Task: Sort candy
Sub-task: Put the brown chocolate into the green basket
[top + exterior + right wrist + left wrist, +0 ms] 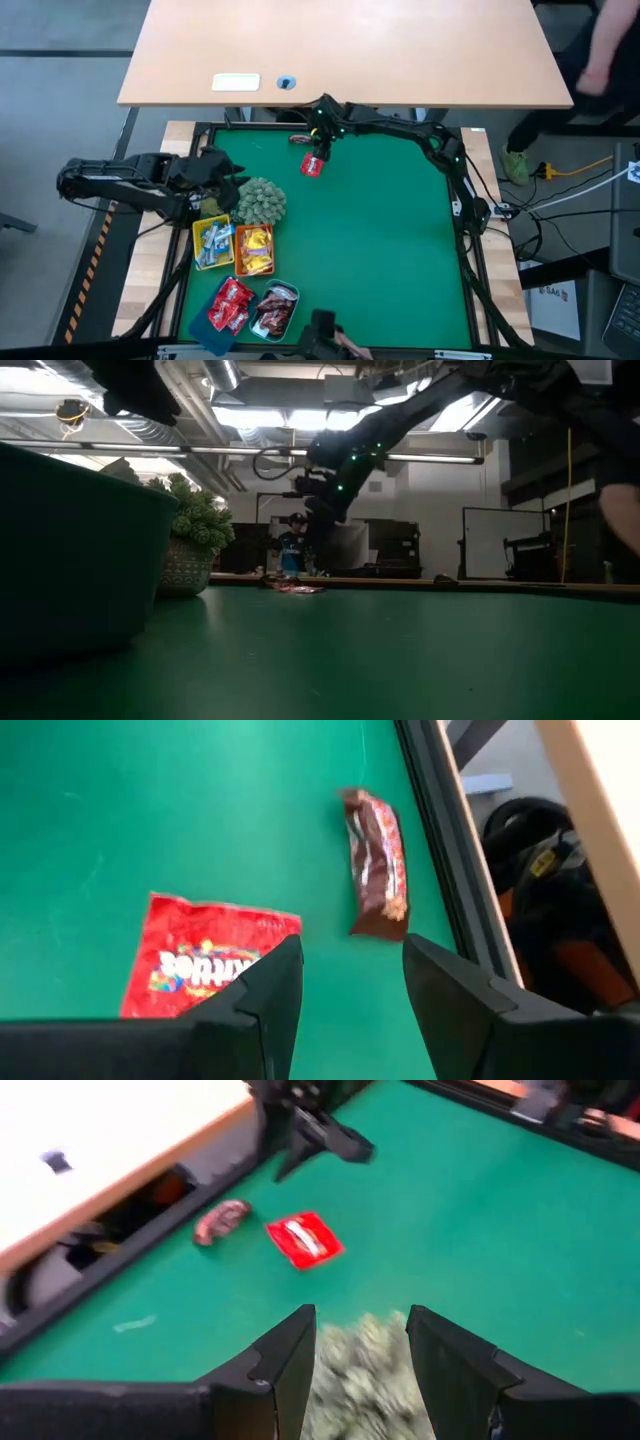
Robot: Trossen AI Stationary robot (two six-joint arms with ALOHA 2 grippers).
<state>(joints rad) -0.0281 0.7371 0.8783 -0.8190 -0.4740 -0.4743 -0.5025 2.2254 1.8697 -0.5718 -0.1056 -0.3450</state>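
Two candies lie loose on the green mat near its far edge: a red packet (313, 165) (205, 965) and a dark brown bar (375, 865) (220, 1222) just beyond it. My right gripper (318, 148) (350, 960) hangs open above them, clear of the mat, slanting down, with the red packet's corner showing beside one finger. More candy lies sorted in the small trays at the near left. My left gripper (215, 172) (360, 1330) moves open at the mat's left side, above the spiky plant ball (260, 200), nothing between its fingers.
A yellow tray (198, 232), an orange tray (236, 258), a blue tray (208, 332) and a teal tray (292, 290) hold sorted candy. A black frame rail (440, 870) borders the mat. A wooden desk (400, 50) stands beyond. The mat's middle and right are bare.
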